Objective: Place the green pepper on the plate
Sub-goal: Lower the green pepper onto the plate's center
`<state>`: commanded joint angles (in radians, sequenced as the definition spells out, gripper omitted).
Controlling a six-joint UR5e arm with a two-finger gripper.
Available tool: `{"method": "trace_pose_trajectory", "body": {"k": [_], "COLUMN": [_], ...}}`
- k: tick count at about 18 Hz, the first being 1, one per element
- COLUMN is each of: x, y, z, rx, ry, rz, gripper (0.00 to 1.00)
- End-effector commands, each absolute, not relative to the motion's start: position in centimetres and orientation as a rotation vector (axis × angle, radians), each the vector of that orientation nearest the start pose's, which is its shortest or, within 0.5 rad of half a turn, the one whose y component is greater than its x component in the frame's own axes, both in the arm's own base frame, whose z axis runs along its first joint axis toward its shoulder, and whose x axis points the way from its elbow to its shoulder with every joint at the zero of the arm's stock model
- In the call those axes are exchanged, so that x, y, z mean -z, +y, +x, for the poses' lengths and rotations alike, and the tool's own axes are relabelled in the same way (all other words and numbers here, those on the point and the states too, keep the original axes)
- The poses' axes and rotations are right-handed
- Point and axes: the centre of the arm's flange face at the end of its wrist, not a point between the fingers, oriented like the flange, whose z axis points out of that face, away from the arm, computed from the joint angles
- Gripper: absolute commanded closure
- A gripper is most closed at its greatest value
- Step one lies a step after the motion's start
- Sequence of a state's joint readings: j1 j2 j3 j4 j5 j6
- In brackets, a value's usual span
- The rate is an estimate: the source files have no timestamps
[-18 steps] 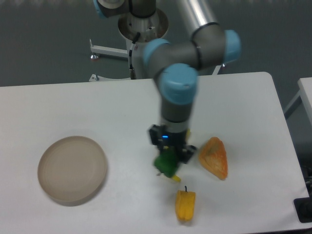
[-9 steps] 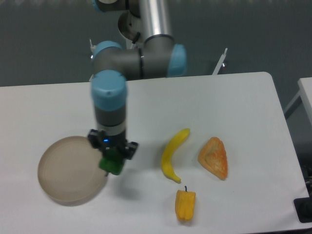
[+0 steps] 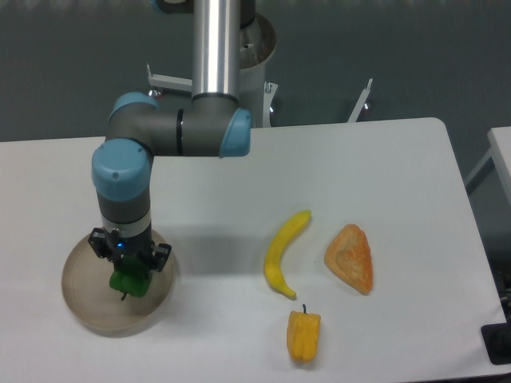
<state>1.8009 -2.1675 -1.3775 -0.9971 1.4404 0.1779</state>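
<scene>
Two-finger gripper (image 3: 130, 271) gripping small glossy green pepper (image 3: 130, 281) w/ jaws closed, over round beige plate (image 3: 84, 299); next: lowering if needed, releasing.

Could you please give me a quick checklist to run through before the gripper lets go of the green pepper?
1. Green pepper is over the plate: ok.
2. Gripper jaws hold the pepper: ok.
3. Pepper rests on the plate surface: cannot tell.
4. Pepper is inside the rim, not over the edge: ok.
5. Banana, yellow pepper and orange wedge are away from the plate: ok.
</scene>
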Motion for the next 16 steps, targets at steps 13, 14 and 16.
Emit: {"method": "trace_pose_trajectory", "body": {"k": [13, 14, 16], "x": [-27.11, -27.11, -27.11], "y": [73.11, 73.11, 73.11], "z": [-1.57, -1.44, -1.55], "rx": [0.183, 0.185, 0.185], "ry": [-0.031, -0.028, -0.03], "rz": [-2.945, -2.945, -2.945], "gripper": [0.63, 0.62, 0.62]}}
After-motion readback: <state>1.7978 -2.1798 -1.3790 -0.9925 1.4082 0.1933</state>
